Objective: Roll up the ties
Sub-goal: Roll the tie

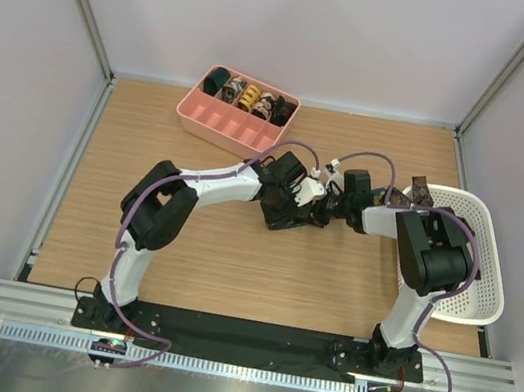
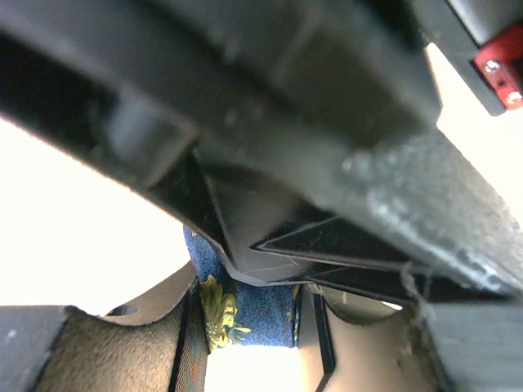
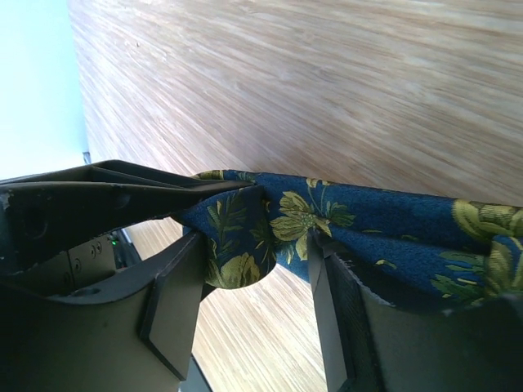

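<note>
A navy tie with yellow-green leaf print hangs above the wooden table, its end folded into a small loop. My right gripper straddles that loop, and the fabric runs on behind the right finger, with a gap between the loop and that finger. My left gripper is shut on the same tie; its thin black fingers pinch the fold from the left. In the top view the left gripper and right gripper meet at mid-table, hiding the tie.
A pink tray at the back holds several rolled ties in its far row. A white slatted basket stands at the right edge, beside the right arm. Grey walls enclose the table.
</note>
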`<state>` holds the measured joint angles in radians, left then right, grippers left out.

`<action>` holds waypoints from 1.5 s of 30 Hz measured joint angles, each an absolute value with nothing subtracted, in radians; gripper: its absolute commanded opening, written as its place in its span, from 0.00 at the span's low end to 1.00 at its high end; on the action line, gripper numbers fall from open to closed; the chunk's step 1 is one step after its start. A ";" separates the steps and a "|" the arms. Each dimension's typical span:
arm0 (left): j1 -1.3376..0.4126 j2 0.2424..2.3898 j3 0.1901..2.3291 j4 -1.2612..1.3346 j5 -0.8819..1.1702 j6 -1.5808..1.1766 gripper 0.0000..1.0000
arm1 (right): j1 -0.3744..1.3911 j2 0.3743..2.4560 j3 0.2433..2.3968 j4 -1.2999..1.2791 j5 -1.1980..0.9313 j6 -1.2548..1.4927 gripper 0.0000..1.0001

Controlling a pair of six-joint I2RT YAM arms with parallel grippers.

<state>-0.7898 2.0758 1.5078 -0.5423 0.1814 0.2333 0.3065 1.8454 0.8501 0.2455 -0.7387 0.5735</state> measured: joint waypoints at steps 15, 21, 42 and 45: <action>-0.785 2.110 1.542 -0.555 0.174 0.184 0.20 | 0.276 1.863 0.855 0.247 -0.748 0.683 0.55; -0.785 2.114 1.549 -0.559 0.172 0.173 0.19 | 0.249 1.863 0.866 0.254 -0.749 0.716 0.55; -0.799 2.125 1.549 -0.487 0.156 0.163 0.18 | 0.183 1.793 1.168 -0.242 -0.365 0.543 0.50; -0.803 2.125 1.549 -0.487 0.144 0.160 0.18 | 0.181 1.744 1.227 -0.294 -0.298 0.517 0.48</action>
<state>-0.8028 2.1250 1.5490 -0.4870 0.1440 0.1604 0.1814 1.7435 1.2270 -0.2939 -0.2977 0.5167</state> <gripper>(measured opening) 0.386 0.493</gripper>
